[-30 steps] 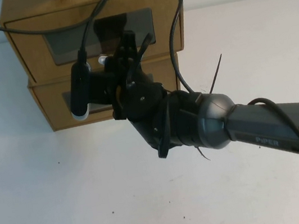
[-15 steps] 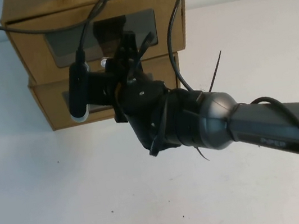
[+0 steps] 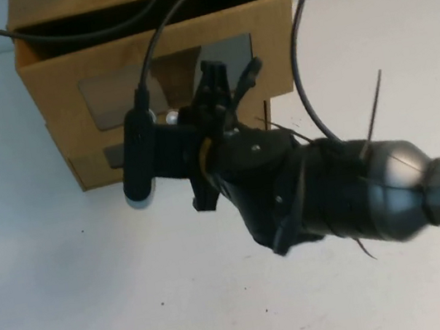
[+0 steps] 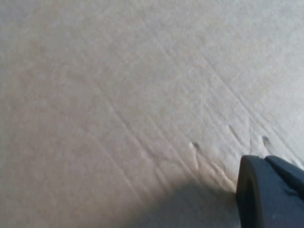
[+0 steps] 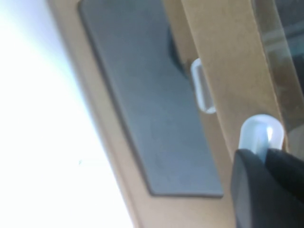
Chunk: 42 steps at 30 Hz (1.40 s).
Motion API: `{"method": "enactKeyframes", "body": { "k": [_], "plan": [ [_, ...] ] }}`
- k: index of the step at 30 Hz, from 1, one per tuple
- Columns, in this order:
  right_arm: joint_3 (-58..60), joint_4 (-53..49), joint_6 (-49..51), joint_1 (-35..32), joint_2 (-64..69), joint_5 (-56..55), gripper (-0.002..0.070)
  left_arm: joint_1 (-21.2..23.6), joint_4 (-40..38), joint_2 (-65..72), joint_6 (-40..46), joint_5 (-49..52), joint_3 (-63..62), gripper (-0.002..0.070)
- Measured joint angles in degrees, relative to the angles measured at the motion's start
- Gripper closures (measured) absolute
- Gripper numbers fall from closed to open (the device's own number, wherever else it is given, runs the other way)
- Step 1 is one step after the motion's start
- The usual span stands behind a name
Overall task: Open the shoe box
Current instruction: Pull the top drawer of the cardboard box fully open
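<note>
Right hand [image 5: 261, 156] is clamped on a clear knob [image 5: 261, 132] at the windowed front of the upper shoe box [image 3: 268, 44]. The box is stacked on a second box [image 3: 88, 165] at the far side of the worktop [image 3: 99, 301], with a dark gap along its top. Left hand [image 4: 270, 190] is pressed close to cardboard; its state cannot be told.
</note>
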Motion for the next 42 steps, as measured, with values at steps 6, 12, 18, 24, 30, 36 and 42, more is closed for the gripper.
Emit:
{"method": "enactKeyframes", "body": {
  "k": [6,12,18,24,30,36,42],
  "plan": [
    [9.1,3.1,0.0,3.4,-7.4,0.0,0.0666,-0.2,-0.1,0.1,0.0,0.1,0.0,0.068],
    [16.3,7.6,0.6,8.4,-14.9,3.2,0.0666,-0.2,-0.7,0.2,-0.1,0.0,0.0,0.068],
    [20.4,12.6,0.6,11.9,-19.6,6.0,0.0666,-0.2,-1.3,0.4,-0.1,-0.1,0.0,0.068],
    [22.6,16.9,0.4,14.2,-20.9,6.9,0.0665,-0.2,-1.5,0.4,-0.6,-0.1,0.0,0.068],
    [23.2,17.8,1.9,14.5,-21.1,6.2,0.0632,-0.2,-1.4,0.4,-0.7,-0.1,0.0,0.068],
    [22.7,20.7,4.3,14.5,-22.9,5.6,0.0367,-0.2,-1.9,0.4,-0.8,-0.2,0.0,0.068],
    [20.4,25.3,4.4,16.2,-25.2,6.9,0.0325,-0.2,-2.0,-0.7,-0.6,-0.2,0.4,0.068]
  ]
}}
